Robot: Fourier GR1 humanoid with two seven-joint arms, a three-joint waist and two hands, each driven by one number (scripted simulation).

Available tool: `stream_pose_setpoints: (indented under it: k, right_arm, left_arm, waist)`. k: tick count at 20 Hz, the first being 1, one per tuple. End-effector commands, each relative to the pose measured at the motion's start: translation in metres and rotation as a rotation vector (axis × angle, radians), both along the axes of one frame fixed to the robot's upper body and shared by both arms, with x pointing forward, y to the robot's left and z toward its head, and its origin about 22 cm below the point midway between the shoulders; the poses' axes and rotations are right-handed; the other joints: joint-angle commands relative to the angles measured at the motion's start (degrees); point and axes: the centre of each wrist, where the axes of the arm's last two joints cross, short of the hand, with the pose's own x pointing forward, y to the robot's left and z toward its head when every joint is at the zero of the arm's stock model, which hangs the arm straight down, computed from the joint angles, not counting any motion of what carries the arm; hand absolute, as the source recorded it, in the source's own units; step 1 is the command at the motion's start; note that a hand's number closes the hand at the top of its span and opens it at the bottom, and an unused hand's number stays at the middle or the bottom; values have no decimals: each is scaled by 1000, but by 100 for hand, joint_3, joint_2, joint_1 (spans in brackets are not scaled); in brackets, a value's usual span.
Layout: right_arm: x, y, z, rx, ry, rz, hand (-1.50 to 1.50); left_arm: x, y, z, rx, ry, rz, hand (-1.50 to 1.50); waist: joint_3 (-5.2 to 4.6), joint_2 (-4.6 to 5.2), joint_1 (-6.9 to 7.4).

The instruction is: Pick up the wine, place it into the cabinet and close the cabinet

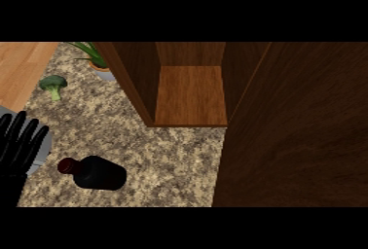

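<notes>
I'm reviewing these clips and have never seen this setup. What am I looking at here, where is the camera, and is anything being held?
The single picture looks steeply down from a humanoid robot's head onto a speckled counter. The black shape at the left edge is its left hand, fingers straight, resting and holding nothing; the right hand does not show. A dark wine bottle stands on the counter just right of that hand. Behind it is an open wooden cabinet, its door swung towards the camera. Further back lie a broccoli and a potted plant.
</notes>
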Motion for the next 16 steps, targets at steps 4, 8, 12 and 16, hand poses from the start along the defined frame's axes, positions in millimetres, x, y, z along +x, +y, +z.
stream_pose_setpoints:
  k: [4,8,12,16]
  right_arm:
    - [-33,-7,-1,26,-5,71,-150]
    - [-6,0,20,22,-29,75,-150]
    - [-20,-1,22,19,-16,80,-150]
    - [-24,-9,15,26,-40,74,-150]
  left_arm:
    - [-11,11,-51,1,61,19,-150]
    - [2,16,-61,-3,50,34,-150]
    - [-10,3,-105,1,73,8,-150]
    - [-5,12,-103,-9,92,35,-150]
  waist:
    - [0,-1,-10]
    - [-3,4,12]
    - [-5,-8,-8]
    - [0,-2,0]
